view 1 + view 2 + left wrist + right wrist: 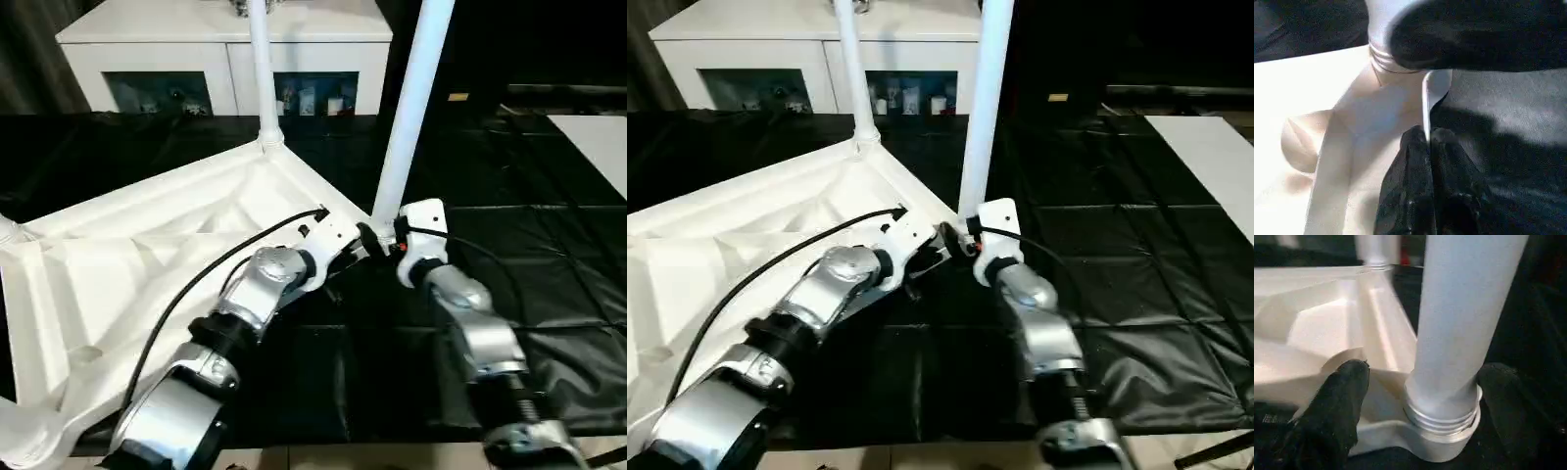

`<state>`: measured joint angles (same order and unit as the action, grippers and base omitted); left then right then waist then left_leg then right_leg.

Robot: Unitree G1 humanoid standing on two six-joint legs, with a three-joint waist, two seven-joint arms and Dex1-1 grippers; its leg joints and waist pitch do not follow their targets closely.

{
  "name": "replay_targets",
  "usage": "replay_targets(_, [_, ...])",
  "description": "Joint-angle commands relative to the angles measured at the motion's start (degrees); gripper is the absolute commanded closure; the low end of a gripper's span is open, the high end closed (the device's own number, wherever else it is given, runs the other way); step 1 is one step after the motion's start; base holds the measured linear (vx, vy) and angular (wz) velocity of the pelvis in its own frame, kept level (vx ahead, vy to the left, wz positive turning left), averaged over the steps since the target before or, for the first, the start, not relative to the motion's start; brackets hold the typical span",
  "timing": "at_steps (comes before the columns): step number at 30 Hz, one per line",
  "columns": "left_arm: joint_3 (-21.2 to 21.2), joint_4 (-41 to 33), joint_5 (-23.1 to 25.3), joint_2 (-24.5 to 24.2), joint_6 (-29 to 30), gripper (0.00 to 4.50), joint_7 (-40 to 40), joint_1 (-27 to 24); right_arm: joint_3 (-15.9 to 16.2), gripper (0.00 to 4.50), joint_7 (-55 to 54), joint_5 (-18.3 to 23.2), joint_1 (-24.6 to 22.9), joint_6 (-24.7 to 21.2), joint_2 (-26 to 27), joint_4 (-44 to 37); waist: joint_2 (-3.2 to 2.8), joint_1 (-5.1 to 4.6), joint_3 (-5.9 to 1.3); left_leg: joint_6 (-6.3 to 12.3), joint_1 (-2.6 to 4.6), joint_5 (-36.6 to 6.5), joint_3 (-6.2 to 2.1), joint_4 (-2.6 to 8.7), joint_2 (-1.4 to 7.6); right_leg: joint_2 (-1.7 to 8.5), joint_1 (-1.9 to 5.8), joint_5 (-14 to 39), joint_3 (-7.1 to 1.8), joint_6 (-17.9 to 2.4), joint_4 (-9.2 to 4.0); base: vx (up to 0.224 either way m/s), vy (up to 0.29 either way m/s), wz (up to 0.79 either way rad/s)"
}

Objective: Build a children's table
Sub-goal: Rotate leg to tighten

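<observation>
The white tabletop (147, 255) lies underside up on black cloth, its ribs showing. Two white legs stand upright in corner sockets, one at the far corner (263, 69) and one at the near right corner (411, 108). My left gripper (1427, 139) is shut on the thin rim of the tabletop (1426, 98), right beside that near corner. My right gripper (1425, 377) stands open around the base of the near leg (1469, 308), just above its socket (1442, 438). One black finger (1337, 401) is on each side, with a gap to the tube.
A white cabinet (225, 49) with glass doors stands at the back. A flat white board (598, 137) lies at the far right on the black cloth (549, 274). My two forearms meet close together at the near corner.
</observation>
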<state>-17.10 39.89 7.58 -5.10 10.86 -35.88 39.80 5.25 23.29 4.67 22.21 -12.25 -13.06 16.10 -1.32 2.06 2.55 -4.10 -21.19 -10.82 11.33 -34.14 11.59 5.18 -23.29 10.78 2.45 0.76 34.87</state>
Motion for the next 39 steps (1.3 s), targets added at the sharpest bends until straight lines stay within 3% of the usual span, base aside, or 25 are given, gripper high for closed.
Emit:
replay_targets(1, [-0.83,-4.84,-0.79,-2.46,-0.5,4.5,-4.26,-1.93,2.09,0.62,12.05,1.94,-2.18,-2.23,-5.08,-5.01,0.9,0.53,-3.63,4.65,0.21,-9.85,-0.8,3.79,1.27,2.16,3.32,5.0,-1.81,-12.75,-3.89,0.0,0.0,0.0])
replay_targets(3, [-1.85,-7.13,-1.66,-4.62,-1.6,4.5,-9.14,-3.25,2.75,0.62,18.1,2.22,-3.83,-1.49,-10.1,-6.78,0.79,0.66,-3.59,5.98,-0.02,-8.56,-0.71,3.61,1.19,2.19,3.42,1.81,-1.79,-14.07,-3.66,0.0,0.0,0.0])
replay_targets(4, [-2.67,-9.28,-2.74,-6.63,-1.88,4.5,-13.81,-4.4,3.06,0.62,23.26,2.72,-5.34,-1.07,-14.29,-8.18,0.85,0.67,-3.6,6.52,0.02,-8.83,-0.57,3.48,1.19,2.3,3.31,2.01,-1.77,-15.07,-3.66,0.0,0.0,0.0])
replay_targets(6, [-3.07,-10.66,-3.77,-7.76,-1.98,4.5,-16.98,-5.08,2.93,0.62,25.5,3.17,-5.94,-1.12,-16.1,-8.69,0.89,0.81,-3.56,6.63,0.1,-9.54,-0.6,3.52,1.28,2.33,3.32,3.43,-1.74,-15.22,-3.8,0.0,0.0,0.0])
replay_targets(10, [-5.05,-15.0,-7.39,-11.47,-4.55,4.5,-28.11,-7.14,2.82,0.62,30.27,5.16,-6.42,-0.75,-19.68,-9.23,0.93,0.89,-3.18,5.3,0.48,-12.61,-0.63,3.94,1.58,2.49,2.74,10.25,-1.79,-14.89,-4.33,0.0,0.0,0.0])
replay_targets(13, [-6.3,-18.87,-8.96,-13.38,-2.46,4.5,-32.69,-8.42,3.2,0.62,32.98,6.65,-5.89,-1.83,-20.31,-10.2,0.79,1.5,-3.13,3.96,1.16,-14.44,-0.39,4.05,1.86,2.35,2.23,11.55,-2.01,-14.49,-4.29,0.0,0.0,0.0])
replay_targets(18, [-6.87,-20.01,-9.3,-13.08,-1.66,4.5,-33.69,-8.41,5.07,0.62,35.31,6.77,-5.13,-2.49,-19.35,-10.06,0.81,1.5,-3.09,2.96,0.7,-13.71,-0.58,4.27,1.71,2.38,2.48,11.5,-1.91,-13.74,-4.17,0.0,0.0,0.0])
replay_targets(22, [-6.89,-19.7,-9.37,-13.0,-1.92,4.5,-34.16,-8.11,6.56,0.62,38.05,6.72,-5.02,-3.06,-20.12,-9.4,0.9,1.77,-3.34,3.55,0.58,-11.57,-0.52,3.96,1.64,2.42,2.71,8.08,-1.95,-14.29,-3.82,0.0,0.0,0.0])
replay_targets(39, [-6.79,-18.91,-8.77,-13.15,-2.4,4.5,-34.05,-7.95,6.56,1.83,40.12,6.4,-4.85,-3.45,-21.38,-7.82,0.92,2.29,-3.47,3.99,0.58,-10.16,-0.49,3.72,1.58,2.39,2.83,7.3,-1.89,-14.35,-3.66,0.0,0.0,0.0])
